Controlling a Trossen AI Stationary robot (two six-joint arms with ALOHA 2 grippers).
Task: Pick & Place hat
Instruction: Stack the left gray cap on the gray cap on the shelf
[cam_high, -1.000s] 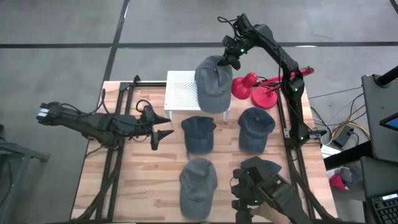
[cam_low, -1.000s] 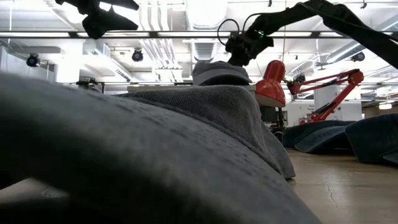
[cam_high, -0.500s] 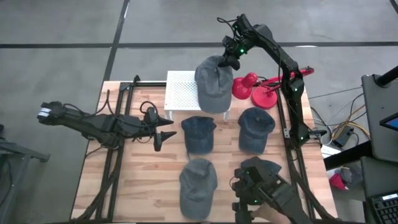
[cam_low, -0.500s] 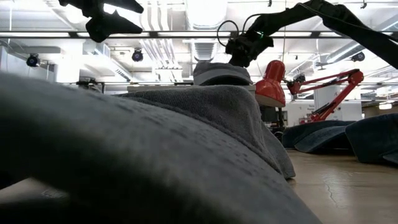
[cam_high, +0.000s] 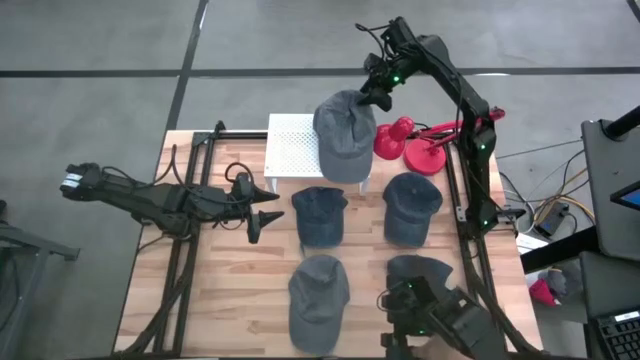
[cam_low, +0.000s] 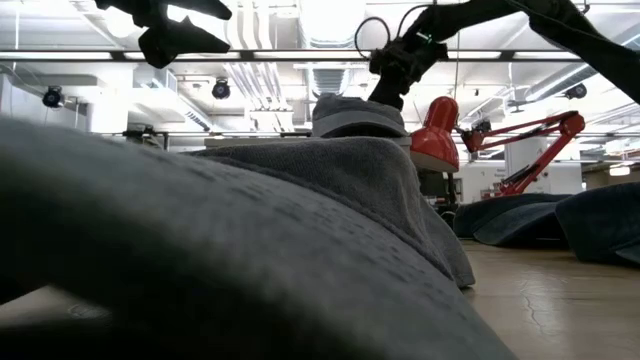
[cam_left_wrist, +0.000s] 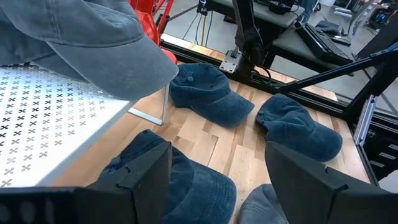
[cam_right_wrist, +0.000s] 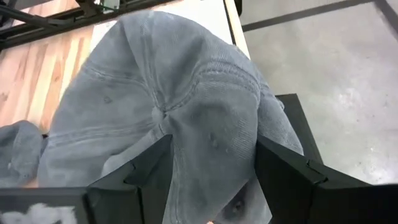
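A grey hat (cam_high: 343, 135) lies on the white perforated stand (cam_high: 290, 150) at the table's far side. Its crown rests on the stand's top and its brim (cam_left_wrist: 118, 68) sticks out over the stand's near right corner. My right gripper (cam_high: 376, 94) stands open over the far side of the crown, with one finger on either side of a hump of cloth (cam_right_wrist: 211, 130). My left gripper (cam_high: 262, 218) hovers open above the table's left half, beside a dark blue hat (cam_high: 320, 215), with nothing between its fingers. My right gripper comes at the grey hat's crown from above and from the far side, slanting down. Its open fingers (cam_right_wrist: 283, 174) stand on either side of the crown's far part (cam_right_wrist: 217, 143). I cannot tell whether they touch the cloth. The hat lies on the stand.
Several other hats lie on the wooden table: a dark blue one (cam_high: 411, 208) at the right, a grey one (cam_high: 318, 298) at the near edge, a dark one (cam_high: 425, 272) at the near right. A red desk lamp (cam_high: 405, 142) stands right of the stand.
My right gripper has opened and let go of the grey hat's crown, then risen a little toward the far right. The hat stays on the stand, its crown a little fuller. My left gripper has stayed still.
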